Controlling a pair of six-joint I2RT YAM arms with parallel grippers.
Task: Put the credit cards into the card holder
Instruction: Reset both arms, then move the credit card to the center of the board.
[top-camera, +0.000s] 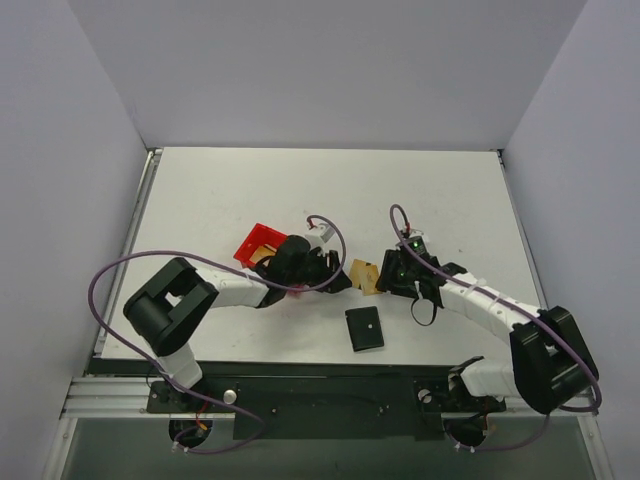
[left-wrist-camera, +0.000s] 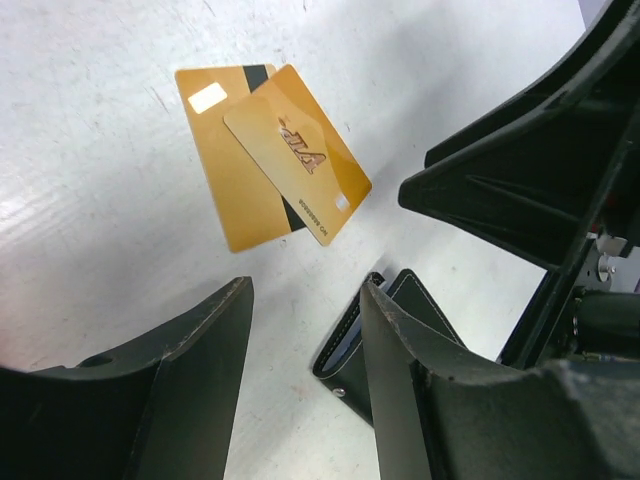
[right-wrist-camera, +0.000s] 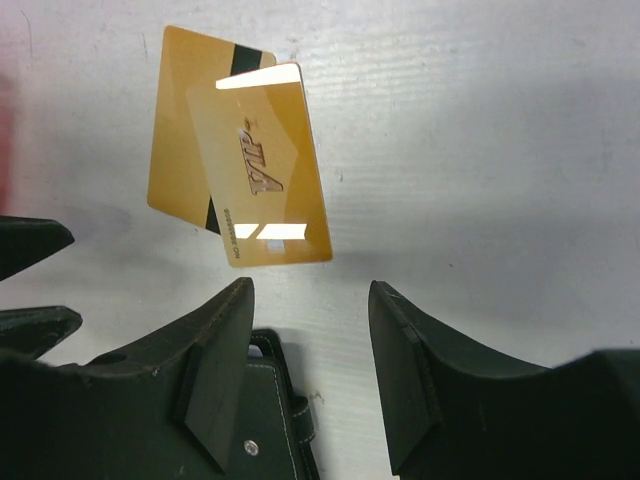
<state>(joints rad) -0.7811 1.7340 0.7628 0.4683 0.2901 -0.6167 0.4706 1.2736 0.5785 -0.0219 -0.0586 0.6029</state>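
Cards (right-wrist-camera: 255, 165): you see two overlapped on the table (top-camera: 220, 200), the lower one partly covered. The wallet (right-wrist-camera: 275, 420) nearby is cut off by a finger. The left claw (left-wrist-camera: 308, 300) and right claw (right-wrist-camera: 310, 295) both gape, empty.

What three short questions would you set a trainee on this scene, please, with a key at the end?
1. How many credit cards lie overlapped on the table in front of the right claw?
2. True or false: the left claw is gripping a card.
3. The card holder is: A) spread open; B) shut, lying on the table; C) held in the right claw.
Key: 1) two; 2) false, its jaws stand open and empty; 3) B.
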